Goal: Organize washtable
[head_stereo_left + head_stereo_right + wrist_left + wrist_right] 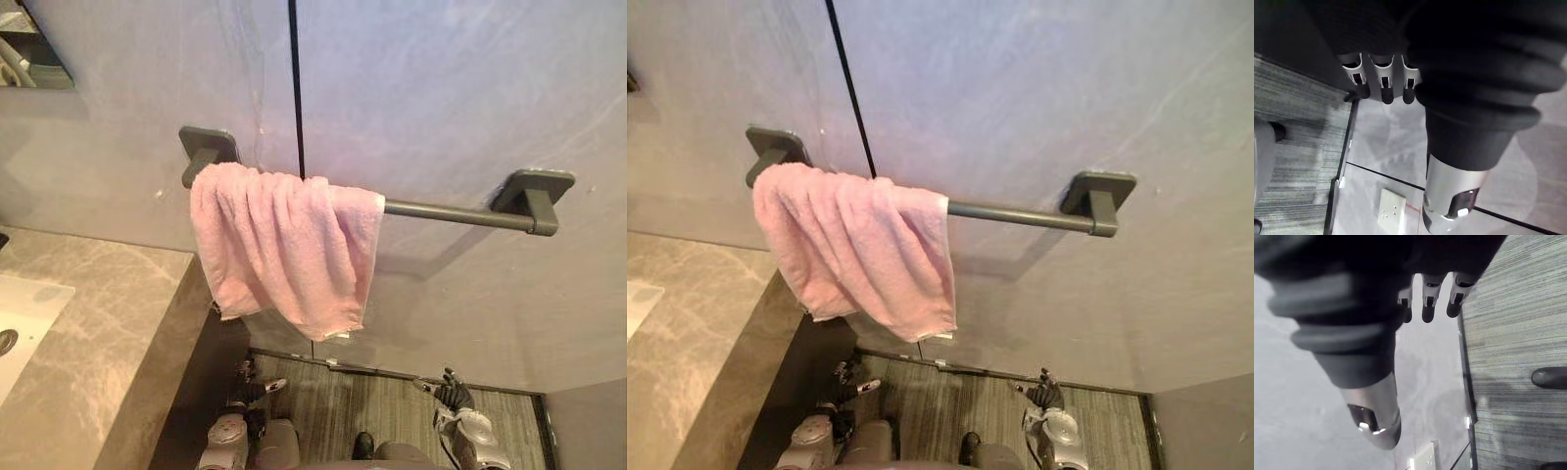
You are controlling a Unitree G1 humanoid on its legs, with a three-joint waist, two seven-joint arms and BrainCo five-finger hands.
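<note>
One grey wall (441,98) takes up most of the head views and carries the towel bar (451,211), the landmark for everything below.

- Marble table (108,323): below and left of the bar, with a white basin (24,313) set into it at the far left.
- Striped floor (372,401): well below the bar.
- Bar: long axis runs left to right along the wall. The right half is bare.
- Pink towel (284,245): draped over the bar's left end, bunched in folds, hem uneven with one corner hanging lowest. Likely the task's thing, since it looks untidy.
- Left hand (252,392): low, almost straight beneath the towel. In its wrist view the fingers (1382,83) are released, straightish and hold nothing.
- Right hand (453,396): low, beneath the bar's bare right half. Its fingers (1428,298) are slack too, and empty.

Judgement: the towel lies up and forward from both sets of fingers, well apart from them. The left hand is nearer. Spreading the towel would mean moving cloth rightward along the bar's axis, toward the right hand's side.
</note>
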